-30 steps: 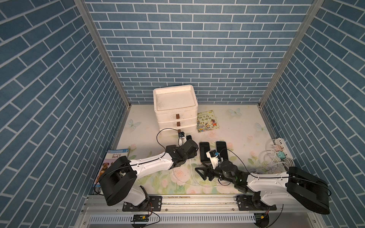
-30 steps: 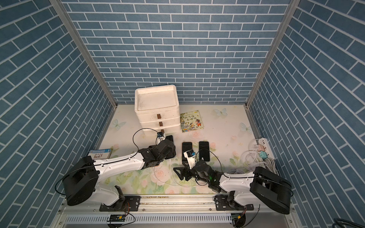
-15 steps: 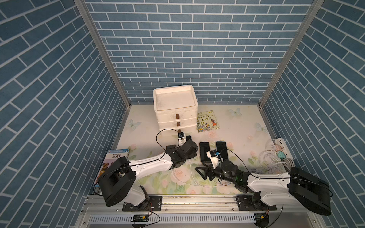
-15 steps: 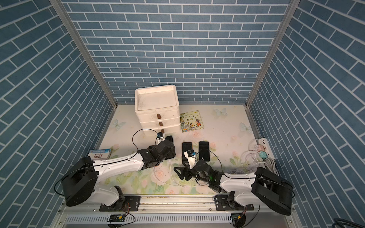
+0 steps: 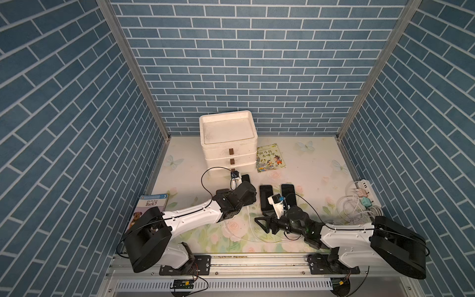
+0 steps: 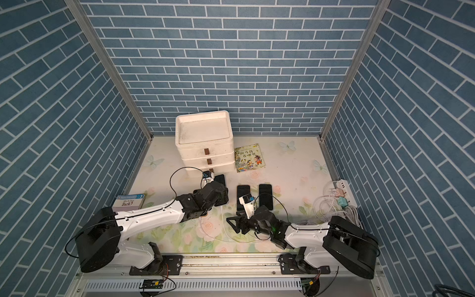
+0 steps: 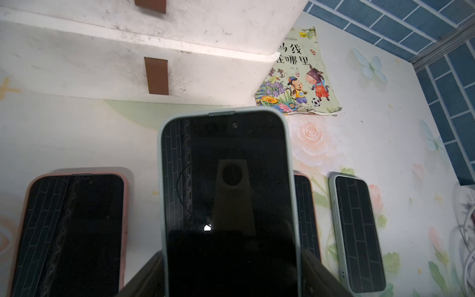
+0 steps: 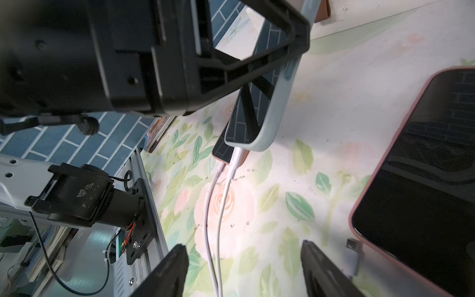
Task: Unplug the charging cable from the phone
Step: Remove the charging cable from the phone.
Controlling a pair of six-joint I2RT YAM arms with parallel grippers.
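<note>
The left end effector [image 7: 231, 254] is pinching the phone [image 7: 226, 180], a dark one in a pale case, by its 2 long sides. It holds the phone up off the bench [image 7: 359, 133], tilted, with the top end sticking out past the fingertips. Ahead of this end effector stands a white drawer box [image 7: 102, 64], and a picture book [image 7: 298, 84] lies flat ahead and to its right. Under it and to its left, a pink phone [image 7: 72, 231] lies on the bench. The white charging cable [image 8: 234, 160] is plugged into the low end of the held phone, behind the left end effector's fingers, and drops to the bench. There it runs between the 2 fingers [image 8: 169, 270] of the right end effector [image 8: 243, 245]. This end effector is spread wide, low over the bench, and its fingers do not touch the cable. The plug is ahead of its fingertips, near but apart. A 2nd white cable [image 8: 205, 223] lies just beside the 1st. Just beside this end effector, toward the back wall, lies a 2nd pink phone [image 8: 424, 180]. Well apart, back past its arm on the right, sits a power strip [image 5: 363, 189].
</note>
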